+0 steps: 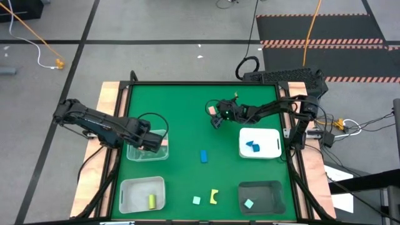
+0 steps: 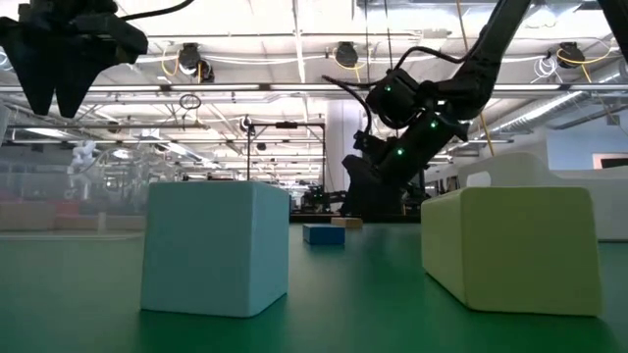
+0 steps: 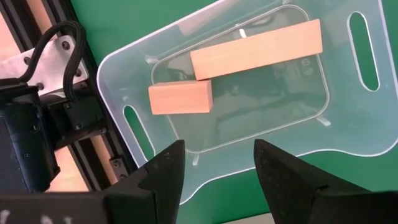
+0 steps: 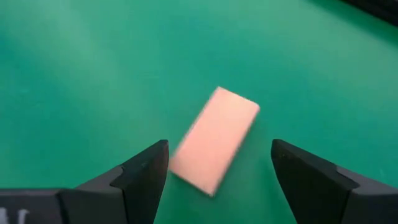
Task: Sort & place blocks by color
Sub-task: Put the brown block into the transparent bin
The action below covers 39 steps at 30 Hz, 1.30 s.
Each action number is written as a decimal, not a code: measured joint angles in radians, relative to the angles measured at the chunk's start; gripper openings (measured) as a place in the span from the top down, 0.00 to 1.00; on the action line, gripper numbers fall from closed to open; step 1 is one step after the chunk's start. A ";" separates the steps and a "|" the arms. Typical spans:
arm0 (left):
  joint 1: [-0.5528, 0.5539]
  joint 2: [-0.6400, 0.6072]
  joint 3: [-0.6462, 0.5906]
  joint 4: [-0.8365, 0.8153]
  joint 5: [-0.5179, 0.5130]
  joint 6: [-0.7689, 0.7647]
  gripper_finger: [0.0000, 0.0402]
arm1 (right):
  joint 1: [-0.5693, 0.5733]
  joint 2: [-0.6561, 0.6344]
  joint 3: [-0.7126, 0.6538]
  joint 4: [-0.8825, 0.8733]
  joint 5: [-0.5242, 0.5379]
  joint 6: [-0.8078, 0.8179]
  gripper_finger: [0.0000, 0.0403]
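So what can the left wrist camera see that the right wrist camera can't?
Only the left wrist view shows the clear tray holding two tan blocks, a long one and a short one, under the open left claw. Only the right wrist view shows a loose tan block below the open right claw. Both show the green table.

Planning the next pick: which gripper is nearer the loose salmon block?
Right. The right gripper hovers open directly over the salmon block; the left gripper is far across the table, above the clear tray.
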 joint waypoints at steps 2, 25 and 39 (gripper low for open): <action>0.000 0.000 0.000 0.002 -0.003 0.000 0.52 | 0.001 0.000 0.000 0.023 0.019 0.001 0.32; 0.000 0.000 0.001 0.005 -0.010 -0.001 0.52 | 0.066 0.121 0.003 0.056 0.127 -0.032 0.42; 0.000 0.000 0.001 0.044 -0.037 0.007 0.52 | 0.068 0.046 -0.004 0.007 0.094 -0.052 0.72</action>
